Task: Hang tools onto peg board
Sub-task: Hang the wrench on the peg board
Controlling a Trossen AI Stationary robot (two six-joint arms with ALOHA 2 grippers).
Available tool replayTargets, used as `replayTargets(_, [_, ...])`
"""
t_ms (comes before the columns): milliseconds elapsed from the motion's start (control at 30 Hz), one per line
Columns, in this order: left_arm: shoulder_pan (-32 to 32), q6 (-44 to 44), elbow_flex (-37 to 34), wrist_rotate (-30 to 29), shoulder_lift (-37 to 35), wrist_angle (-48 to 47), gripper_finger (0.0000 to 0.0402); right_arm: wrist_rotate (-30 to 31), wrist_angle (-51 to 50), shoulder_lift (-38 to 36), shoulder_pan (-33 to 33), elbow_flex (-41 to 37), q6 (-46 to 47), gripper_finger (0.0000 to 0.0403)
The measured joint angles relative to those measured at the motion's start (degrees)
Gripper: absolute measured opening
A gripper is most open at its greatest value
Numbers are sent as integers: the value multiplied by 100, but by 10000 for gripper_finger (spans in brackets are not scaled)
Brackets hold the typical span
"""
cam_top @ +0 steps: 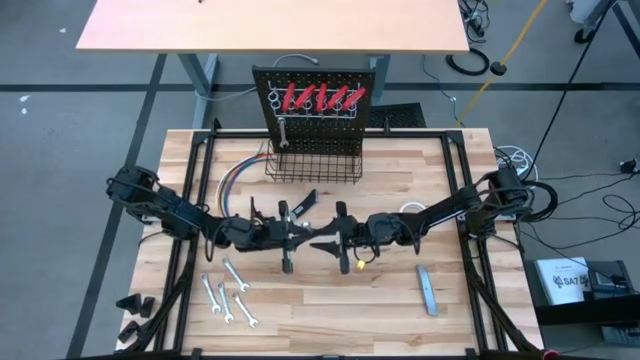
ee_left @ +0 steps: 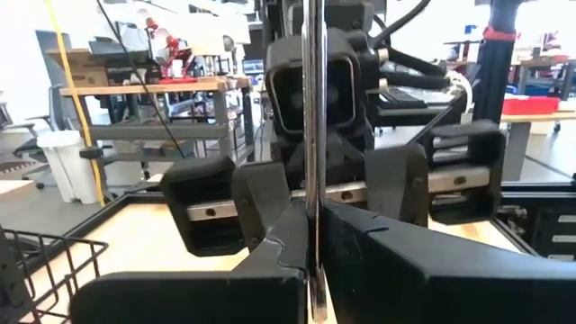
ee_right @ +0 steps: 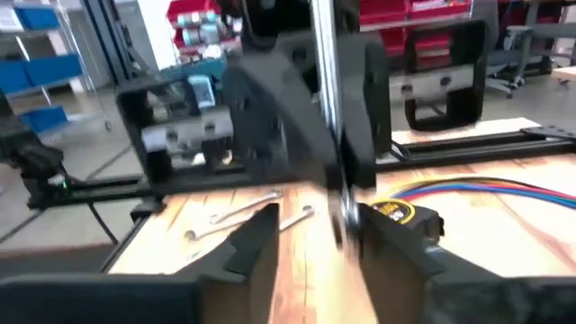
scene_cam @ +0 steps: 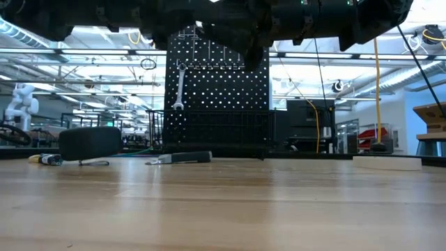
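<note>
A slim silver wrench stands upright above the middle of the table, with my left gripper shut on it. My right gripper faces it from the table's right, open, one finger on either side of the shaft and apart from it. In the high view the two grippers meet nose to nose, the left gripper and the right gripper. The peg board stands at the far edge. Red-handled tools hang along its top and one wrench hangs by its ring end. My left gripper pinches the wrench's shaft between its two fingers. The fingers lie level, come from the table's left and cross the shaft. The wrench is held upright and lifted clear of the table, its upper part rising above the fingers.
Several loose wrenches lie near the front left, a grey bar at the front right and a yellow tape measure under the left arm. A black wire basket sits at the board's foot, with coloured wires to its left.
</note>
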Motion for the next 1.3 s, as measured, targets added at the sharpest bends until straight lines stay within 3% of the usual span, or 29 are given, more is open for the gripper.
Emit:
replayTargets(267, [412,-507,0,61,-1277,-1927,13,8,-1320,-635,-48,0,-211,200])
replayTargets(400, [965,-684,0,520,-1900,-2707,13,10,-1429,-696,-50,0,-240,203])
replayTargets(567, [1964,-809,0,1405,-2286,-3029,13,11,-1492,-696,-76,0,-242,198])
replayTargets(867, [3848,-1521,0,3060,-2083,-3296,13,25,-1530,-694,-91,0,-241,197])
replayTargets(1300, [5038,-2158,0,4216,-1173,-2849,13,21,-1549,-692,-166,0,-214,196])
